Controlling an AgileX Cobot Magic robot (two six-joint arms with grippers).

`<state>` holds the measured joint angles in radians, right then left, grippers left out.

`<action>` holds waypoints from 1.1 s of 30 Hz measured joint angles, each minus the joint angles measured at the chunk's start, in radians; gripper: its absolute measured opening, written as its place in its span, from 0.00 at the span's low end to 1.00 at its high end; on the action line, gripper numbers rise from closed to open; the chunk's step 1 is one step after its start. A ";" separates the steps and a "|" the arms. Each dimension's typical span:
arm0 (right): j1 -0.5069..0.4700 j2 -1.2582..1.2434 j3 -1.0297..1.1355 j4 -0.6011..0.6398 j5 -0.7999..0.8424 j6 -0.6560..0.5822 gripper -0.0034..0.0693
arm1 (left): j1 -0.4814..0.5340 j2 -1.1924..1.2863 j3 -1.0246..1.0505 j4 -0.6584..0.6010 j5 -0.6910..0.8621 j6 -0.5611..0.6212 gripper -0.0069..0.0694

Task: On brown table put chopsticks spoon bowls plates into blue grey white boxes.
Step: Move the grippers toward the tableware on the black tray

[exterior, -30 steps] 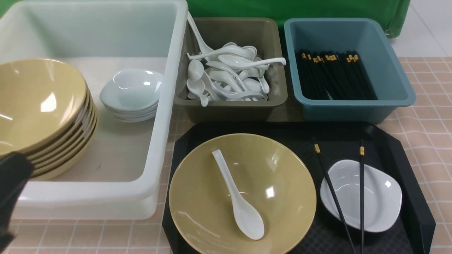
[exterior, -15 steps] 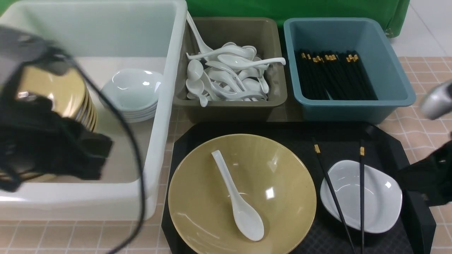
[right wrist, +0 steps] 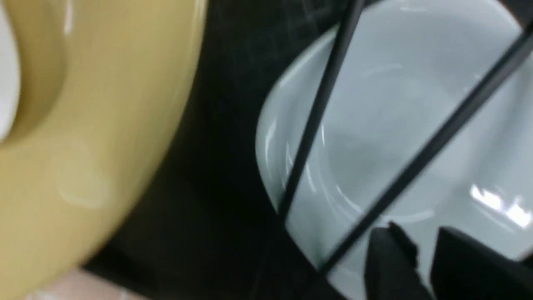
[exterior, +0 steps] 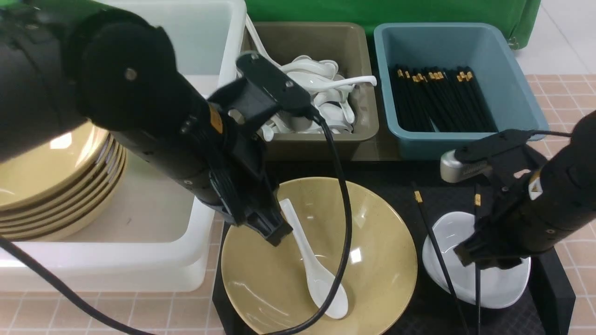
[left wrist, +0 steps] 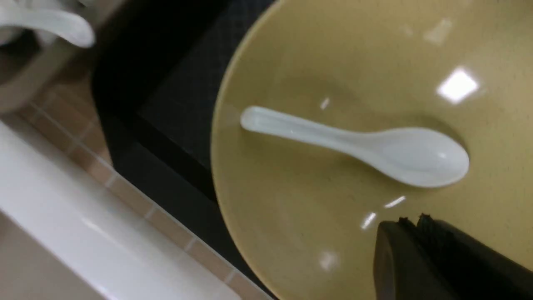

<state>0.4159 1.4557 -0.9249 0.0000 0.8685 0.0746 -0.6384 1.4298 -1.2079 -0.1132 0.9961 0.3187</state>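
Observation:
A white spoon [exterior: 321, 279] lies in a big yellow bowl [exterior: 372, 242] on the black tray [exterior: 554, 284]. My left gripper [exterior: 277, 237] hangs over the bowl's left side beside the spoon's handle. In the left wrist view it [left wrist: 410, 221] is shut and empty, close to the spoon [left wrist: 362, 143]. Two black chopsticks [exterior: 423, 209] lie across a small white dish [exterior: 503, 288]. My right gripper [exterior: 470, 258] is just above that dish. In the right wrist view it [right wrist: 424, 239] is slightly open beside one chopstick [right wrist: 437, 141], holding nothing.
A white box [exterior: 139, 260] at the left holds a stack of yellow bowls [exterior: 46, 195]. A grey box [exterior: 316, 144] holds several white spoons [exterior: 335, 107]. A blue box [exterior: 465, 144] holds several black chopsticks [exterior: 437, 97]. My left arm hides much of the white box.
Both arms have swung in from the sides. The left gripper has come down over the yellow bowl and the right gripper over the white dish. The tableware has not moved.

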 joint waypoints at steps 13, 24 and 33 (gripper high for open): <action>-0.006 0.131 -0.009 0.009 -0.110 0.105 0.99 | -0.001 -0.001 -0.001 -0.002 0.008 0.003 0.09; -0.006 0.223 -0.081 0.009 -0.077 0.114 0.88 | -0.001 -0.001 -0.001 -0.002 0.008 0.003 0.09; -0.006 0.235 -0.117 0.006 -0.004 0.080 0.61 | -0.001 -0.001 -0.001 0.001 0.008 0.003 0.09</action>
<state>0.4098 1.6907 -1.0419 0.0062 0.8646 0.1544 -0.6393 1.4290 -1.2087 -0.1117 1.0045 0.3216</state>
